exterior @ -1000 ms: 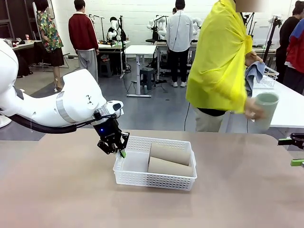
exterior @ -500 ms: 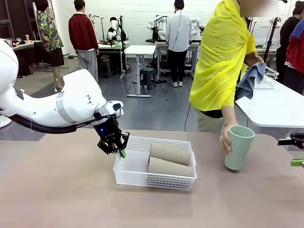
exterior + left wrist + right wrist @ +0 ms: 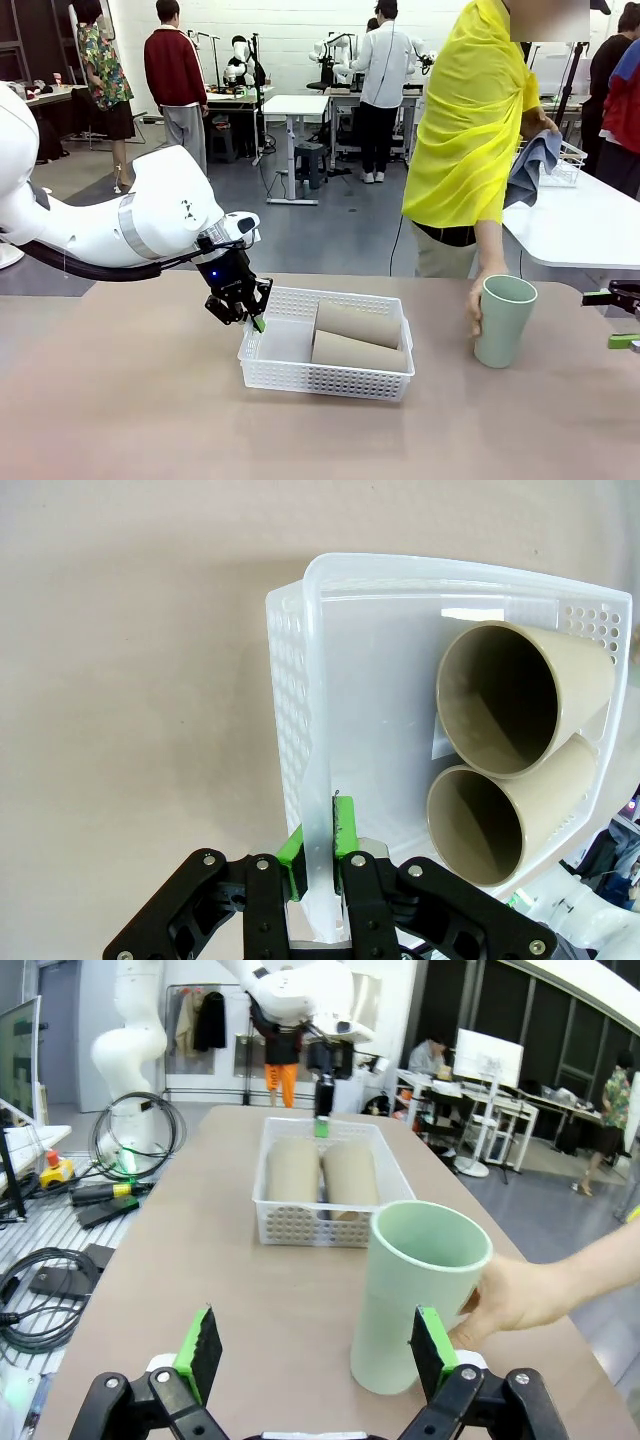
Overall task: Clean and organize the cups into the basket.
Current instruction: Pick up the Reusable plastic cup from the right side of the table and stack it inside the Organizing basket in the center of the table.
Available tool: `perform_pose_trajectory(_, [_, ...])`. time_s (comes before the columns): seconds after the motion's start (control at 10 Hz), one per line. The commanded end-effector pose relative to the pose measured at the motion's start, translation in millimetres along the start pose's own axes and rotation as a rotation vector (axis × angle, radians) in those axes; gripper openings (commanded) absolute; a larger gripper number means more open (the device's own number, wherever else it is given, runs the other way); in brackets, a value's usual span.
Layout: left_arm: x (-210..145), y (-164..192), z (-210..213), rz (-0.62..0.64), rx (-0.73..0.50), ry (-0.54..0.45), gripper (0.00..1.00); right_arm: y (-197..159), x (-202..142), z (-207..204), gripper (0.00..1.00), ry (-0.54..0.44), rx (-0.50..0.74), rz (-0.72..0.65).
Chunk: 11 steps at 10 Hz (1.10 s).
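Two tan cups (image 3: 358, 338) (image 3: 510, 760) (image 3: 320, 1172) lie side by side in the white basket (image 3: 290, 372) (image 3: 300, 720) (image 3: 300, 1222) at mid-table. My left gripper (image 3: 255, 318) (image 3: 320, 845) (image 3: 320, 1120) is shut on the basket's left end wall. A mint green cup (image 3: 503, 321) (image 3: 415, 1295) stands upright on the table to the right, with a person's hand (image 3: 474, 305) (image 3: 510, 1295) around it. My right gripper (image 3: 622, 318) (image 3: 315, 1345) is open at the right edge, a little short of that cup, its green pads (image 3: 200, 1345) wide apart.
The person in a yellow top (image 3: 470, 120) stands at the far right side holding a blue-grey cloth (image 3: 530, 160). A white side table (image 3: 580, 225) with a wire rack (image 3: 560, 165) lies behind. Cables (image 3: 60, 1260) lie beside the table.
The person brought the green cup down from waist height and set it upright on the table. Both arms and the basket stayed still.
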<state>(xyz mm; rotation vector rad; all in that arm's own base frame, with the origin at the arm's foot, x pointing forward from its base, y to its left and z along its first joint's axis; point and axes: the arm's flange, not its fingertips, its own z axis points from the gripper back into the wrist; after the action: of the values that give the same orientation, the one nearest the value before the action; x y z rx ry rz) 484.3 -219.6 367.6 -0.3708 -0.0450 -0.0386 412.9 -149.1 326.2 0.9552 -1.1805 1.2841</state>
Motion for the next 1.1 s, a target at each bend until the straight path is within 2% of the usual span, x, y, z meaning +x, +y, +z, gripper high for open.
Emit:
perform_pose_trajectory(0.0, [-0.1,-0.2,1.1,-0.001,-0.005,0.003,0.00,-10.8,-8.9,-22.1,1.00,0.068,-0.106,-0.033])
perform_pose_trajectory(0.2, [-0.1,-0.2,1.1,-0.001,-0.005,0.003,0.00,-18.3,-24.0,-34.2,1.00,0.127,-0.123,-0.029])
perform_pose_trajectory(0.6, [-0.1,-0.2,1.1,-0.001,-0.005,0.003,0.00,-38.2,-59.7,-59.6,1.00,0.179,-0.091,-0.091])
perform_pose_trajectory(1.0, [-0.1,-0.2,1.1,-0.001,-0.005,0.003,0.00,-47.3,-67.4,-81.4,1.00,0.131,-0.036,-0.101])
